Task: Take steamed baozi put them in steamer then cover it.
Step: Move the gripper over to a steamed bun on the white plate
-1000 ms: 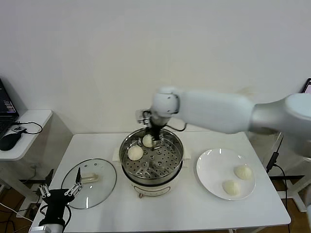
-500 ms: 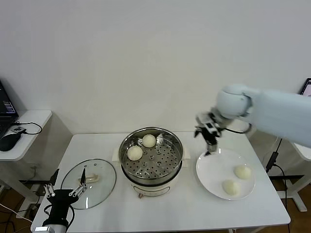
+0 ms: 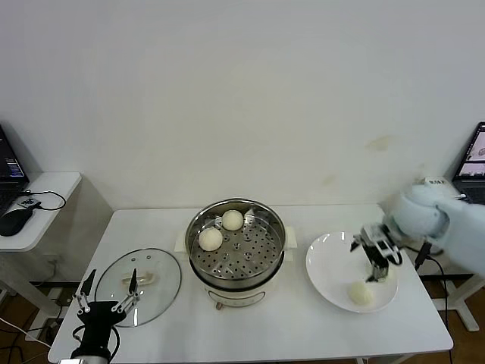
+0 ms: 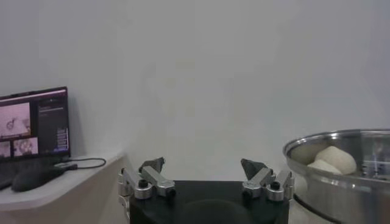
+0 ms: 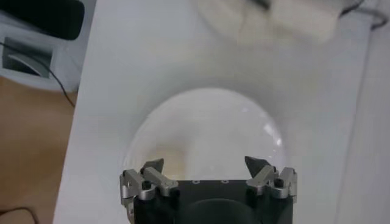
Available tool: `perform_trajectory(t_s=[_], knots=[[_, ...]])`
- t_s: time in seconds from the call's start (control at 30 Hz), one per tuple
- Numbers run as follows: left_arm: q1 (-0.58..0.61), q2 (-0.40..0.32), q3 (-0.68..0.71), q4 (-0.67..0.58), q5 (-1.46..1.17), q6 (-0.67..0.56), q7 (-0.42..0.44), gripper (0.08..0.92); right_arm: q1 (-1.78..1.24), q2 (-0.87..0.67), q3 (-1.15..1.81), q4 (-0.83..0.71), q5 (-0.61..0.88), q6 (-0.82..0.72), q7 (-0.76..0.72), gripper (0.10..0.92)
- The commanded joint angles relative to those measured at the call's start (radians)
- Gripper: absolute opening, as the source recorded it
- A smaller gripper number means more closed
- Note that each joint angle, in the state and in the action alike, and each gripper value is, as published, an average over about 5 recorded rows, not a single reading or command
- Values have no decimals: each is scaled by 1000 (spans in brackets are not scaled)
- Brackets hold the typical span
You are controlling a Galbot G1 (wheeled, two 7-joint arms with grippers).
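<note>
Right gripper (image 3: 377, 265) hangs spread wide and empty over the white plate (image 3: 330, 269), seemingly above one baozi (image 3: 360, 293). Left gripper (image 3: 106, 298), open, waits by the glass cover (image 3: 163, 277).

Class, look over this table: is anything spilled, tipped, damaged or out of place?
Nothing stands out. Two baozi sit in the upright steamer, the cover lies flat beside it, and the right claw hangs open over the plate.
</note>
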Motion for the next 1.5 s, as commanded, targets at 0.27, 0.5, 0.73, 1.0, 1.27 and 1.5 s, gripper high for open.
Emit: perform_trajectory(t_s=[0.27, 0.5, 0.73, 1.0, 1.27, 1.5], knots=[[7, -9, -10, 4, 5, -2, -1, 823, -260, 15, 153, -46, -126, 10, 32, 823], [7, -13, -15, 11, 3, -4, -1, 823, -274, 45, 153, -81, -146, 5, 43, 823], [2, -12, -20, 19, 2, -5, -1, 823, -288, 75, 164, -122, -161, 2, 56, 823], [-1, -12, -20, 24, 2, -4, -1, 823, -313, 90, 181, -140, -163, -6, 61, 821], [-2, -14, -20, 23, 2, -4, -2, 823, -332, 94, 195, -147, -160, -11, 62, 732], [1, -15, -21, 18, 2, -4, -3, 823, -335, 95, 204, -147, -154, -11, 57, 631]])
